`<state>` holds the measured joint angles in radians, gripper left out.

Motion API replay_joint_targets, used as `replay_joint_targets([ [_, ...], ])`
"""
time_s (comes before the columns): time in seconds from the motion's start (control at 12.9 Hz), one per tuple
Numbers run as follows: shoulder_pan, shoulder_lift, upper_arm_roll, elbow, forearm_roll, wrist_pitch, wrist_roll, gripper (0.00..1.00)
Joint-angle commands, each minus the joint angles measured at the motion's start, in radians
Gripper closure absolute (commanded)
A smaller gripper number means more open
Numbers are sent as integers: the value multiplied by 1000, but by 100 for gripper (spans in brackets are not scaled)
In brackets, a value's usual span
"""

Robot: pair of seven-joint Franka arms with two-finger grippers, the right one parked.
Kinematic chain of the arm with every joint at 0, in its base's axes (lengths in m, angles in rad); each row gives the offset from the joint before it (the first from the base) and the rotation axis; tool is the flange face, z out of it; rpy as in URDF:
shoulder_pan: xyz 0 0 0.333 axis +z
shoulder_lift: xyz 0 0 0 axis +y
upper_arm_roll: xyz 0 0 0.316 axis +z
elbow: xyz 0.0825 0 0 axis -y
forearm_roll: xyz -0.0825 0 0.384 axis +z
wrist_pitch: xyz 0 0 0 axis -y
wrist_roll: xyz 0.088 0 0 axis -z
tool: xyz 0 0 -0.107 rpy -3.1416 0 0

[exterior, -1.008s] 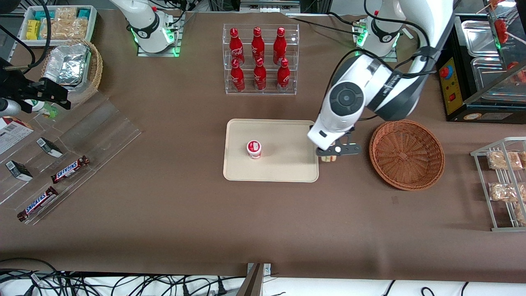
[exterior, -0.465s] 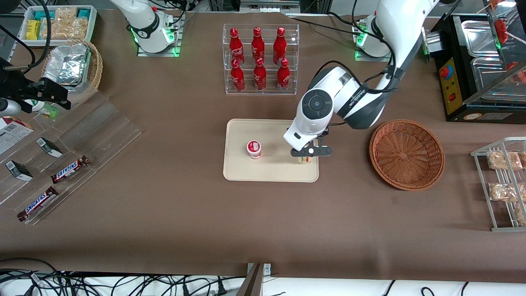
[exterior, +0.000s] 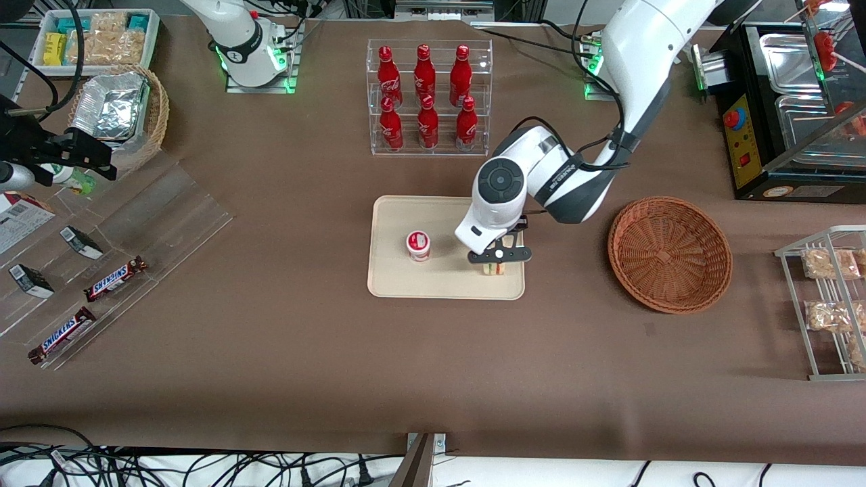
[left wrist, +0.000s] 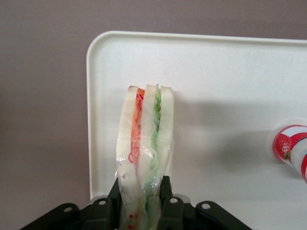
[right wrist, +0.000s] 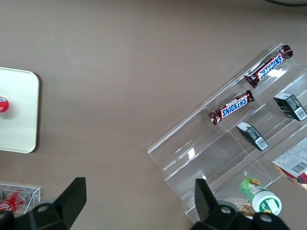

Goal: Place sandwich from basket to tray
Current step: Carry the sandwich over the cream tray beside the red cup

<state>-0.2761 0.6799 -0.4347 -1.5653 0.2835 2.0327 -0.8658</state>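
Observation:
My left gripper [exterior: 494, 266] is shut on the sandwich [exterior: 494, 268], a wrapped wedge of pale bread with red and green filling. It holds the sandwich just above the cream tray [exterior: 446, 284], over the tray's end nearest the basket. In the left wrist view the sandwich [left wrist: 144, 148] stands on edge between my fingers [left wrist: 165, 196], with the tray [left wrist: 230, 86] below it. The reddish-brown wicker basket [exterior: 670, 253] lies on the table beside the tray, toward the working arm's end, with nothing in it.
A small red-and-white cup [exterior: 418, 245] stands on the tray, also seen in the left wrist view [left wrist: 290, 148]. A clear rack of red bottles [exterior: 428, 95] stands farther from the front camera than the tray. A wire rack of bagged snacks [exterior: 832, 297] stands near the basket.
My gripper has carried the sandwich from the table between basket and tray to over the tray's end, and has come lower.

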Motion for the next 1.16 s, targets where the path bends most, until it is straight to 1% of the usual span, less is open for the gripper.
replay_joint_targets([
  [0.0, -28, 23, 10, 25, 31, 14, -27, 66],
  [0.16, -31, 32, 11, 25, 34, 23, -32, 66],
  [0.31, -31, 44, 10, 25, 57, 24, -41, 66],
  [0.54, -31, 49, 11, 24, 71, 43, -48, 66],
  [0.62, -31, 49, 13, 24, 71, 43, -48, 63],
  [0.7, -31, 49, 13, 24, 71, 43, -48, 37],
  [0.78, -29, 49, 14, 24, 71, 43, -48, 1],
  [0.85, -29, 49, 20, 24, 72, 43, -47, 0],
  [1.09, -14, 35, 19, 25, 71, 38, -48, 0],
])
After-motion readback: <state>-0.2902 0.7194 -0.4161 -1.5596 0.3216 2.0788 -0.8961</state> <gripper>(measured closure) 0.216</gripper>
